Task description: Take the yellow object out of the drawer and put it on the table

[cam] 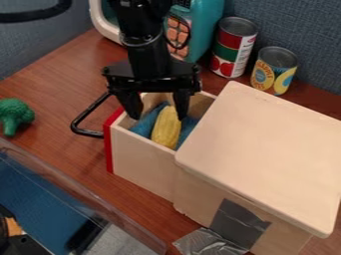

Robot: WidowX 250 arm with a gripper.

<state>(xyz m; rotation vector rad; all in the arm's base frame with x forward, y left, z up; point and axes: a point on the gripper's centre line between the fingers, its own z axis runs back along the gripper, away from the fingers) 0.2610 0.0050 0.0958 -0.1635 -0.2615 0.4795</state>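
Tool: fingers spread wide, holding nothing, above open drawer | yellow toy corn cob: inside drawer, on blue cloth | toy broccoli: on worktop, beyond drawer's black handle | two cans: upright behind wooden cabinet, side by side

This place seems to be a robot lab: a black robot arm hangs over the wooden bench, before grey-blue wall panels, near toy broccoli.
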